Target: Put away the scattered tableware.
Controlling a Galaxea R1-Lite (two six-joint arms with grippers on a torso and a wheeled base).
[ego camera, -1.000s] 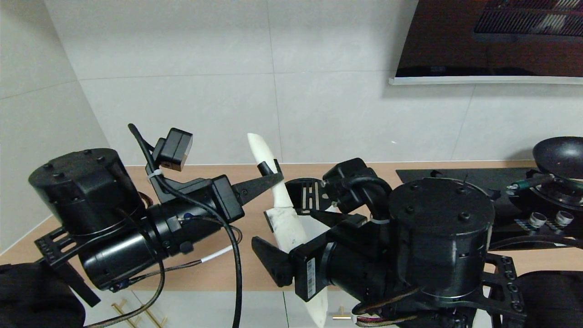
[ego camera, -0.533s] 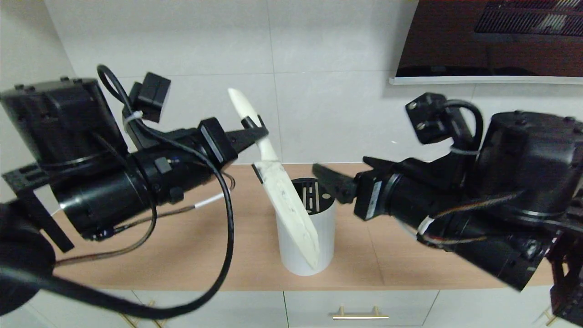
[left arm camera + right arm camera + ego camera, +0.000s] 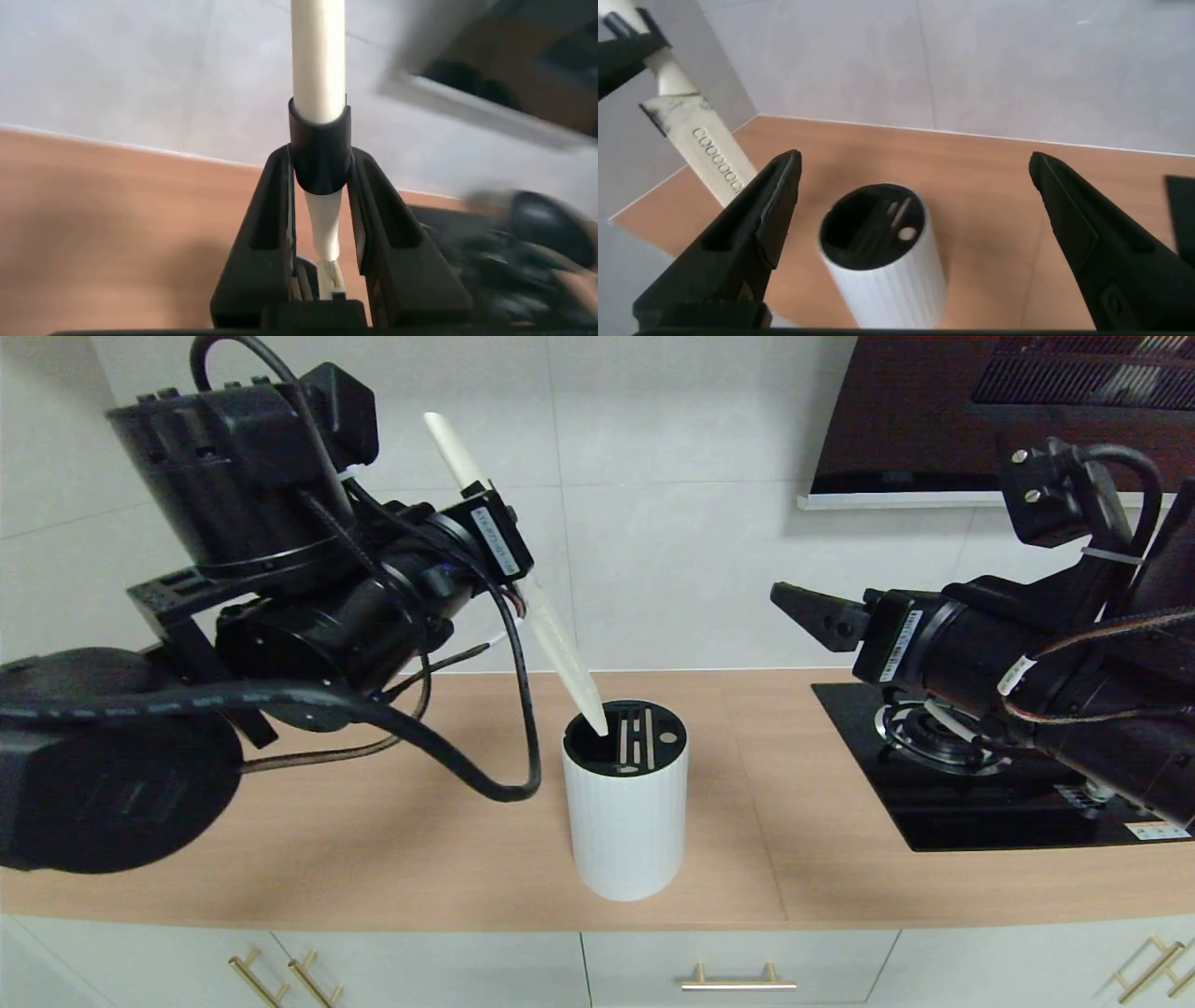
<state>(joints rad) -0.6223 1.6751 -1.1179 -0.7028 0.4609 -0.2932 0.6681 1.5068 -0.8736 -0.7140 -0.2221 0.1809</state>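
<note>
Left tool, gripping the knife, swung its tip toward the 10 o'clock slot of the holder, not yet ready to drop in, while the wide-open right tool backed away.

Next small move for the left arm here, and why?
Probably move the left gripper to bring the knife's tip over the opening, so the knife can slide down into the holder. The knife is tilted, clamped by its handle, with its tip still short of the wide opening in the holder's black top; the whole blade is outside.
</note>
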